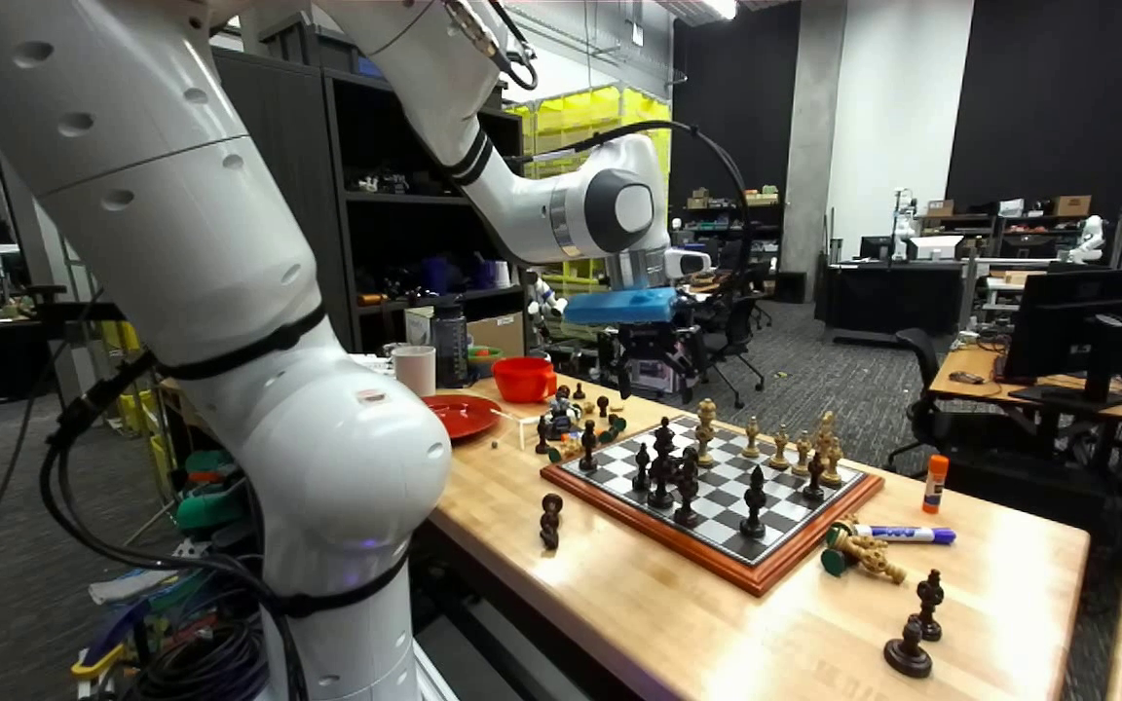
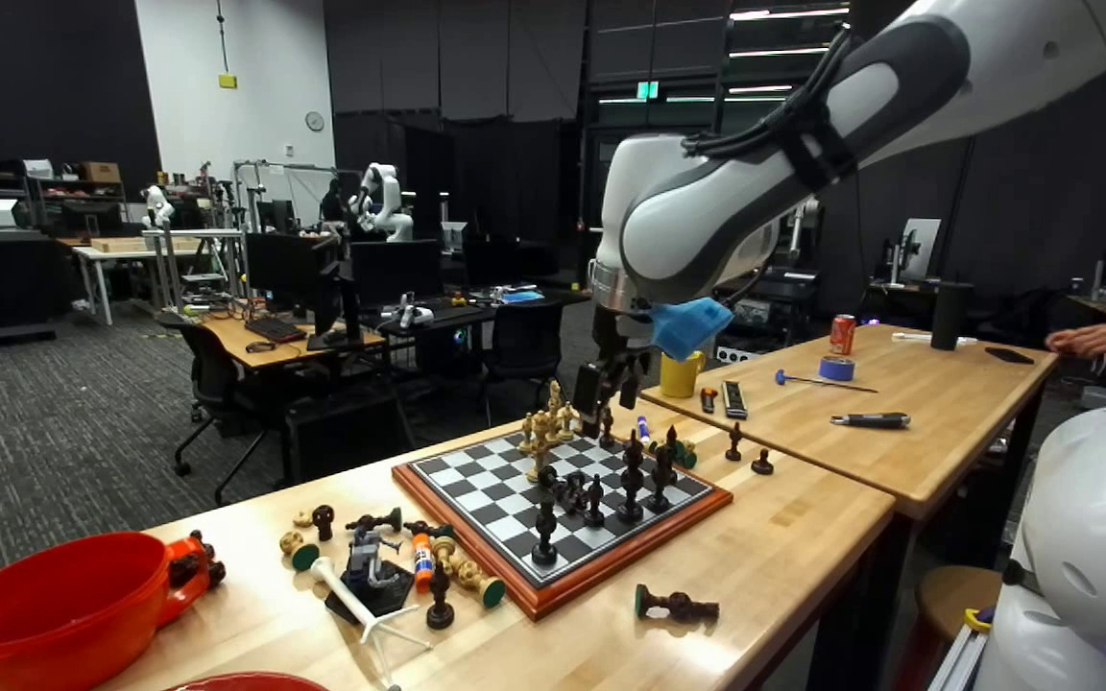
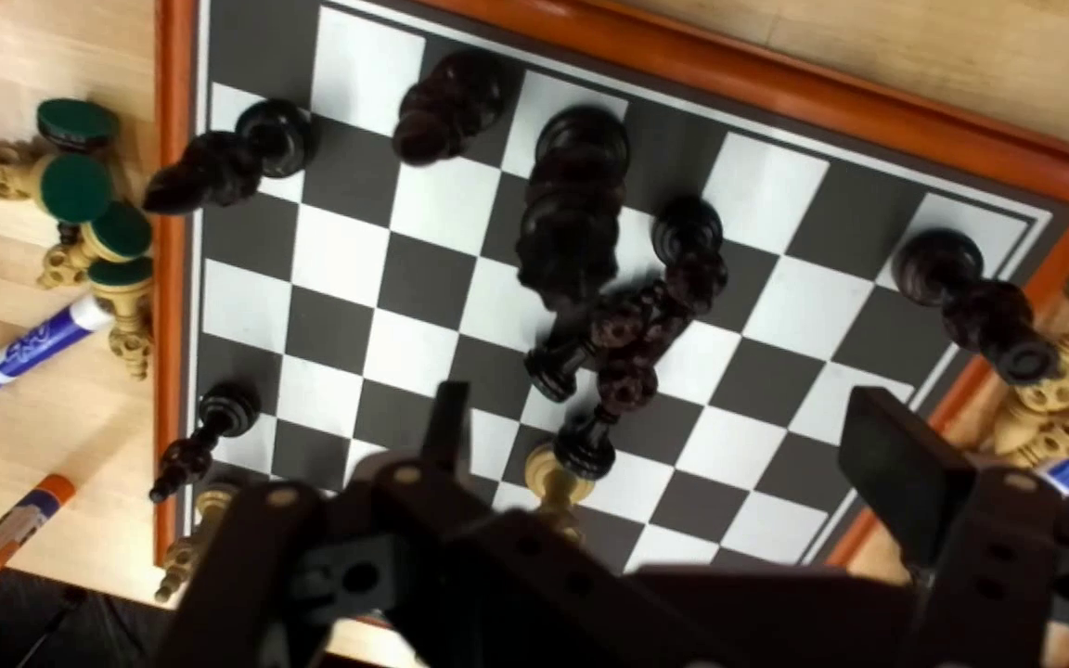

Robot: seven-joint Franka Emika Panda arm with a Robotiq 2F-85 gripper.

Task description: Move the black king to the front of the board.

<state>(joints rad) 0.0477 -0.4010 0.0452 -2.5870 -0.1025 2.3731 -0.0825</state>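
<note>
At the left of an exterior view I have a red plate (image 1: 464, 416) on the table (image 1: 639, 613), with a red bowl (image 1: 522, 382) near it. Next, a dark piece (image 1: 550, 521) lies on its side just off the board (image 1: 654, 527), which sits on the table in its reddish wooden border. My hand (image 1: 656, 385) hangs above the board, released: the wrist view gives me its fingers (image 3: 906, 473) spread well apart. Dark pieces (image 1: 754, 506) are on the board, several crowded near its middle. I can't make out for certain which dark piece is the black king; the biggest one (image 3: 576, 204) stands beside that crowd in the wrist view. Farther right on the board I get light pieces (image 1: 780, 450). Past its right edge, more light pieces (image 1: 868, 557) lie on their sides beside a blue marker (image 1: 912, 534), two upright dark pieces (image 1: 909, 654) stand near the table's end, and a glue stick (image 1: 935, 484) stands near its edge.
</note>
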